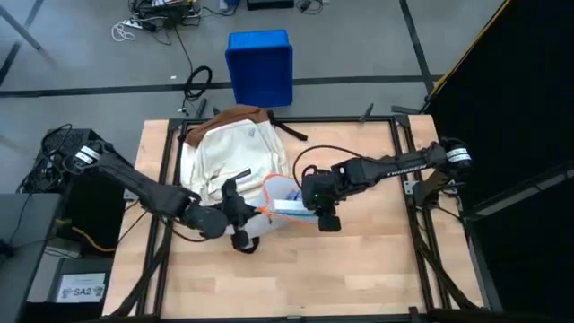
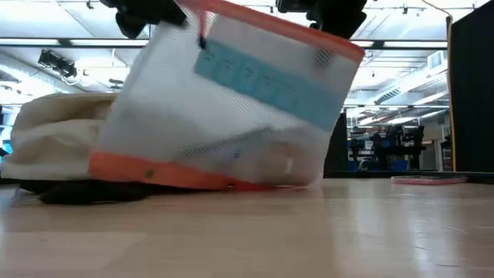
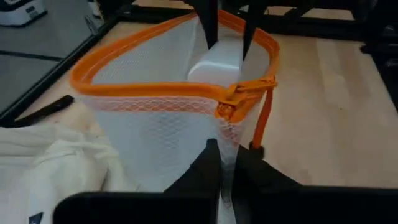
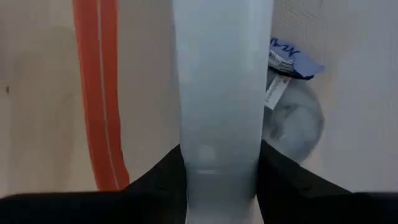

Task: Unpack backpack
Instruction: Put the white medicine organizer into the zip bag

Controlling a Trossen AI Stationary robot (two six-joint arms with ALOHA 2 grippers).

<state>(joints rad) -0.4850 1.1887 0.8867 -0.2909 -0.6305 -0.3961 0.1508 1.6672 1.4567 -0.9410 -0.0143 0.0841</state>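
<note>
Left gripper (image 3: 229, 163) was seen clamped on the mesh wall of the pouch (image 3: 161, 118), just below its orange zipper pull (image 3: 231, 104), so that the mouth was held open. Right gripper (image 4: 221, 180) was reached down into that mouth from the other side, its fingers (image 4: 155, 180) pressed against a pale block-shaped item (image 4: 221, 93) — held between them inside the pouch. In the low view the pouch was tilted, one lower corner resting on the table (image 1: 377, 269). Just behind it, toward the table's far edge, the backpack (image 1: 224, 152) lay flat, touching the pouch. Bare wood was left open along the near edge and on the right side — the clearest room for movement. Beyond the far edge a blue bin (image 1: 260, 67) stood on the floor.
</note>
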